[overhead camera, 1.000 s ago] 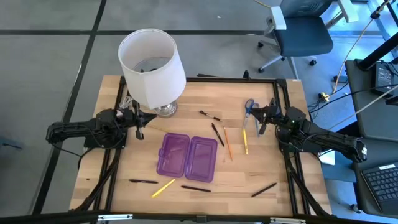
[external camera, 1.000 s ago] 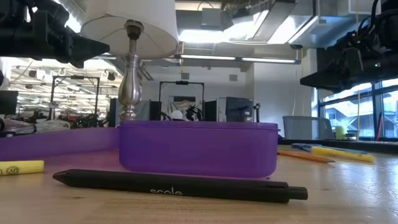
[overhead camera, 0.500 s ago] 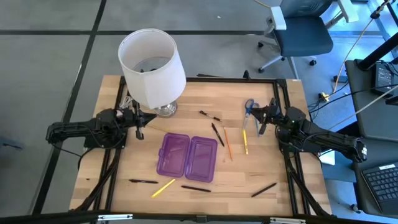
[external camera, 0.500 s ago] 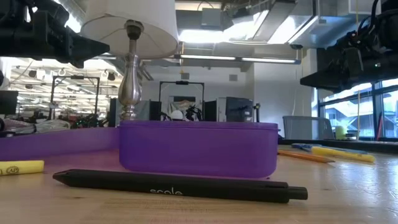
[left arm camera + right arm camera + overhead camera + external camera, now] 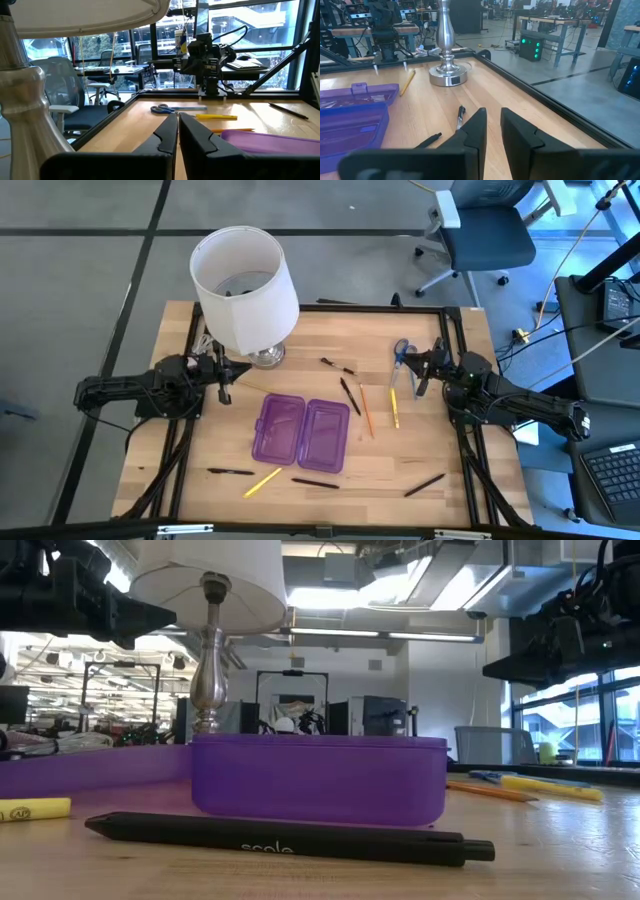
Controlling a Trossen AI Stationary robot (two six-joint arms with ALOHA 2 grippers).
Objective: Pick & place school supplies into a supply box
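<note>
The supply box (image 5: 300, 430), a translucent purple case, lies open on the wooden table (image 5: 440, 440) near its middle. School supplies lie scattered around it. Blue-handled scissors (image 5: 401, 350), a yellow pen (image 5: 394, 407), an orange pencil (image 5: 366, 410) and two black pens (image 5: 349, 395) lie to its far right. A black pen (image 5: 230, 471), a yellow one (image 5: 262, 481) and two more black pens (image 5: 314, 482) lie along the near side. My left gripper (image 5: 222, 375) hovers shut at the table's left. My right gripper (image 5: 420, 370) hovers at the right beside the scissors, its fingers (image 5: 493, 111) a narrow gap apart with nothing between them.
A lamp with a white shade (image 5: 245, 290) and a silver foot (image 5: 448, 76) stands at the far left of the table, close to my left gripper. Black frame rails (image 5: 466, 450) run along the table's left and right sides. An office chair (image 5: 480, 235) stands beyond the far edge.
</note>
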